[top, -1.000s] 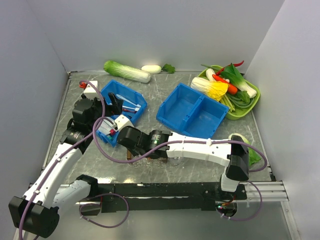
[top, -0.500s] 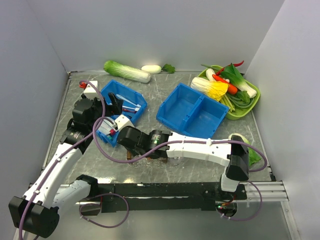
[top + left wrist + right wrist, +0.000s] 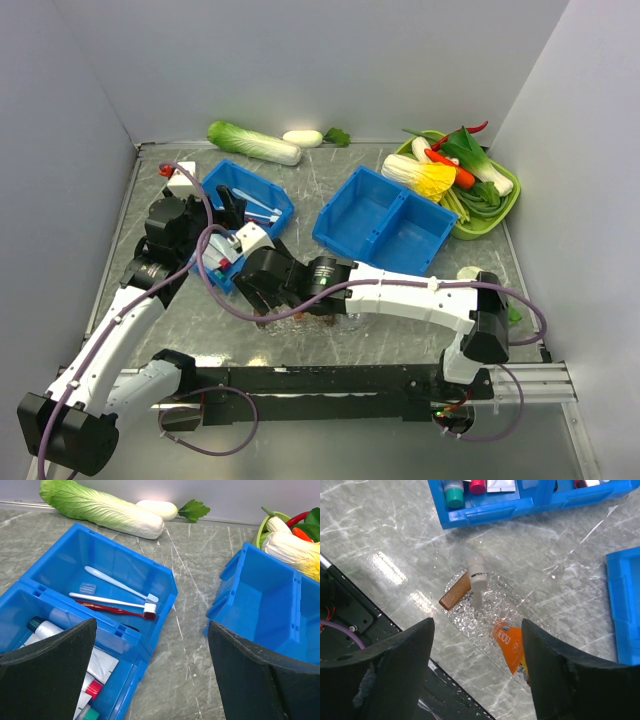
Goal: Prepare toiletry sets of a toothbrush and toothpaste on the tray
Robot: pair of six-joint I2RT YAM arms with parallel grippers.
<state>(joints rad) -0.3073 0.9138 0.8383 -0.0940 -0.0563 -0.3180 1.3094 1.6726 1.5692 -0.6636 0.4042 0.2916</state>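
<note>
The clear bumpy tray [image 3: 470, 615] lies on the grey table just in front of the left blue bin [image 3: 520, 502]. A pale whitish toothbrush [image 3: 476, 580] is falling towards it, and on it lie an orange toothpaste tube [image 3: 509, 644] and a brown oblong piece [image 3: 454, 592]. My right gripper [image 3: 480, 675] hovers open above the tray with nothing between its fingers; the top view shows the right gripper [image 3: 262, 295] there too. More toothbrushes [image 3: 112, 600], white and red, lie in the bin's far compartment, and toothpaste tubes [image 3: 50, 632] in the near one. My left gripper [image 3: 165, 680] stands wide open beside that bin.
A second, two-part blue bin [image 3: 385, 220] sits right of centre. A green tray of vegetables [image 3: 470, 185] stands at the back right. A napa cabbage [image 3: 252, 142] and a white radish [image 3: 302, 138] lie along the back wall. The small white box [image 3: 182, 182] far left is my left arm's wrist camera.
My right gripper's jaws have spread from nearly shut to open over the tray, and the right arm has shifted slightly. The left arm has not moved.
</note>
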